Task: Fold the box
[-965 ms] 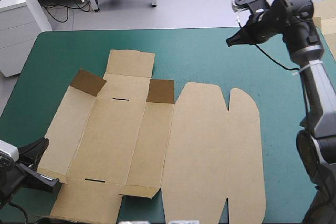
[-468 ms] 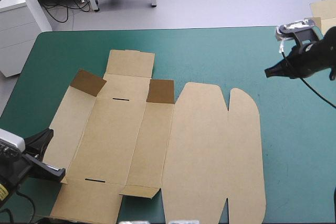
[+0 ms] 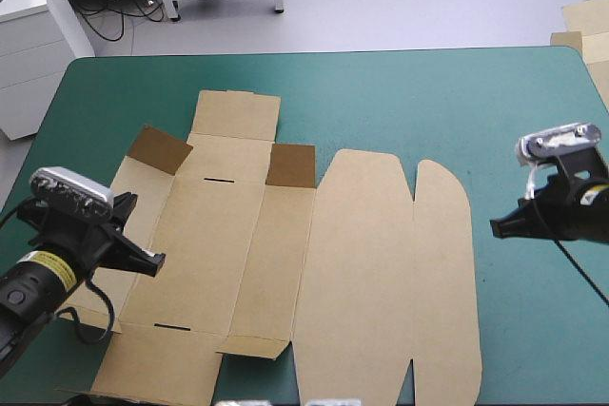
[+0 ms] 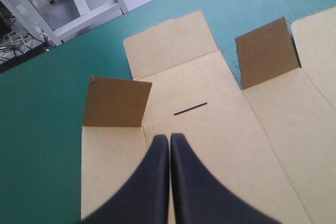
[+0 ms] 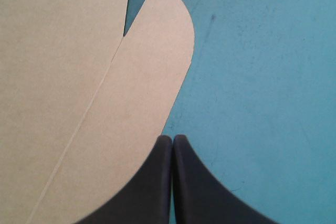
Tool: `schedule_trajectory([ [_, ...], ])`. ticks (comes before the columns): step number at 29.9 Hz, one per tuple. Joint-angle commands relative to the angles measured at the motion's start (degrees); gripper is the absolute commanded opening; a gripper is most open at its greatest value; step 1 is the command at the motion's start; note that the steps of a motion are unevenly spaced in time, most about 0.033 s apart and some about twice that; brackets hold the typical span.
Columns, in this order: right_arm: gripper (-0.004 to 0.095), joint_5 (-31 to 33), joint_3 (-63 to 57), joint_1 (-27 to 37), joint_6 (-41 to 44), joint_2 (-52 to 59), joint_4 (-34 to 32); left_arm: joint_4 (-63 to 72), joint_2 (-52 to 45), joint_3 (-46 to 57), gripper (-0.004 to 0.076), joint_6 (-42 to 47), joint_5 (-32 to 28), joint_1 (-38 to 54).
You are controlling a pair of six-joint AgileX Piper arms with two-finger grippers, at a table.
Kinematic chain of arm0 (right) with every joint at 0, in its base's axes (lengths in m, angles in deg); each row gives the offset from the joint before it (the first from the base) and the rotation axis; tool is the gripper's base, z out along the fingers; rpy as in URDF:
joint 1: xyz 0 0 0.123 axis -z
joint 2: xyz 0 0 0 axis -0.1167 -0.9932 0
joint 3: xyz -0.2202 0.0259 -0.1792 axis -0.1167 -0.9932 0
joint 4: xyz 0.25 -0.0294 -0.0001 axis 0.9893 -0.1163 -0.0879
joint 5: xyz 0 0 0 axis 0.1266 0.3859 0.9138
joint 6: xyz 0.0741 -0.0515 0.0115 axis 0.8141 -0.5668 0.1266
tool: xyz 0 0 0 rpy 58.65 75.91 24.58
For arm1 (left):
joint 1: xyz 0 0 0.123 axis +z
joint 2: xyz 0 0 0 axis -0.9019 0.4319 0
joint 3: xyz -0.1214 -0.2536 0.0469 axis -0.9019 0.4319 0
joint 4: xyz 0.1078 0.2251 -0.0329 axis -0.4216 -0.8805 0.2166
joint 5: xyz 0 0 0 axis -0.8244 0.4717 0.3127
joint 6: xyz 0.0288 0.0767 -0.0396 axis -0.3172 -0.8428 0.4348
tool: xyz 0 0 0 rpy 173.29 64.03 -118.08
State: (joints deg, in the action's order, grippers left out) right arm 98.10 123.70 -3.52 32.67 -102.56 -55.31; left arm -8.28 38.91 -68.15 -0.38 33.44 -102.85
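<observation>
High view, brown box (image 3: 285, 263) laid flat on the teal-green cover (image 3: 409, 92), left gripper (image 3: 152, 261) closed and empty above its left panels, right gripper (image 3: 495, 227) closed and empty beside its rounded right flap.

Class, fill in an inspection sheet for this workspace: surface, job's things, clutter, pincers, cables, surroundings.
surface: table, teal-green cover, the box laid on it.
job's things: box lies flat, unfolded; two darker flaps at its far end look turned up.
clutter: nothing seen.
pincers: left pincer shut, over the box's left part; right pincer shut, over the cover beside the box's right edge.
cables: a tangle past the table's far left corner; black cables on the arms.
surroundings: more board past the table's far right corner.
</observation>
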Motion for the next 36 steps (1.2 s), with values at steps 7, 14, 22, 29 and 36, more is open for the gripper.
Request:
schedule_trajectory([
  [7,-0.0020,-3.45,-10.64,0.41,-0.49,15.25,0.90,-1.08,11.73,-14.26,0.0007,-5.39,-2.56,-0.05],
  [14,-0.0020,-3.75,-14.05,0.41,-0.58,21.57,-0.39,4.85,20.47,-20.59,0.0016,-9.38,0.80,-0.05],
  [22,-0.0020,-3.88,-14.20,0.41,-0.58,22.96,-1.98,12.75,27.45,-23.30,0.0016,-16.17,3.58,1.13],
  [29,-0.0020,-3.88,-14.20,0.41,-0.58,22.96,-1.89,41.35,32.62,-23.30,0.0016,-36.98,7.43,14.31],
  [36,-0.0020,-4.03,-14.20,0.41,-0.58,22.96,-1.74,56.34,36.56,-23.30,0.0016,-48.58,14.73,31.28],
])
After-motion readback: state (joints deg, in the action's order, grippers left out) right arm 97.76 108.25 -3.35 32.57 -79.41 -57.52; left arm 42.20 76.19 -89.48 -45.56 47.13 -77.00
